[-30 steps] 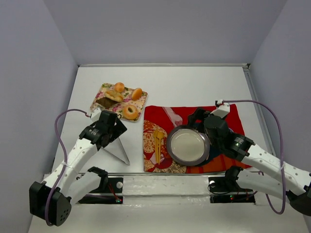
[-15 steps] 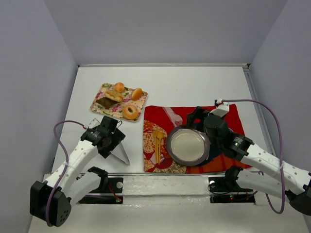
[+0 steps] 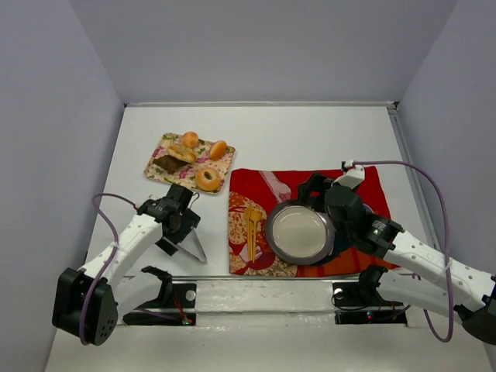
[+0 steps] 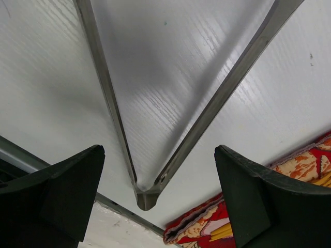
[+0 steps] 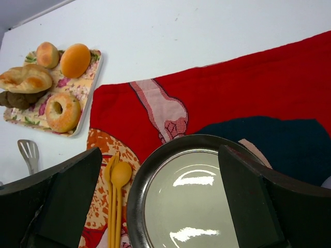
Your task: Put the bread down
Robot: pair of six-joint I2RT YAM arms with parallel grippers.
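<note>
Several breads lie on a floral tray: a round bun, a smaller bun, a ring-shaped bread, a twisted pastry and a dark piece. An empty dark-rimmed plate rests on the red cloth. Metal tongs lie on the white table. My left gripper hangs open just above them, a finger on either side of the hinge, touching nothing. My right gripper hovers open over the plate's far rim.
A yellow spoon and fork lie on the cloth left of the plate. One tip of the tongs shows below the tray. The table's near metal edge runs close behind the tongs' hinge.
My left arm has drawn back from beside the tray toward the near edge and now sits over the tongs. The right arm has barely moved.
</note>
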